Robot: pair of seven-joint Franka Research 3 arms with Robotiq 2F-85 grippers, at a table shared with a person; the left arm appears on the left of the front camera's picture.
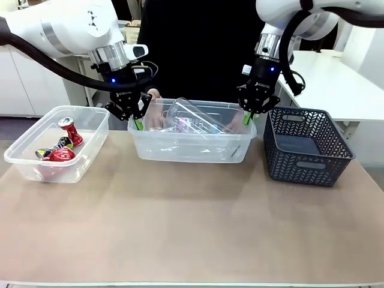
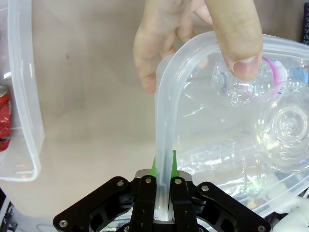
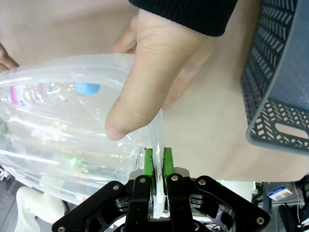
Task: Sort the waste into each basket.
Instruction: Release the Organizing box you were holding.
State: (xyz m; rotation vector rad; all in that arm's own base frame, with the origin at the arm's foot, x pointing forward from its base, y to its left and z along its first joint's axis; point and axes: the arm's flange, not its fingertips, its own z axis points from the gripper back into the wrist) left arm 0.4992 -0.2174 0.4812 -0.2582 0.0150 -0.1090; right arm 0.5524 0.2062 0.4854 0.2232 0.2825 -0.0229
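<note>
Though tub (image 1: 192, 150) clear, bottles (image 1: 198, 123) inside blur; hands (image 3: 154, 72) partly hidden.

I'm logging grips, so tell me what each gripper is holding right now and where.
Both hold the middle clear tub by its rim: left gripper and right gripper at opposite ends.

Your left end effector (image 2: 163, 166) is clamped tight on the rolled rim of a clear tub (image 2: 170, 87), its green pads (image 2: 174, 162) pinching the wall between them. Straight ahead of it, a person's hand (image 2: 193, 36) grips the same rim at the corner, thumb pressed over the edge. Inside the tub, off to the right, lie clear bottles (image 2: 285, 130), one with a pink label. Far left sits a second tub (image 2: 24, 96) holding a red can (image 2: 4, 118), on the beige worktop (image 2: 91, 106).
</note>
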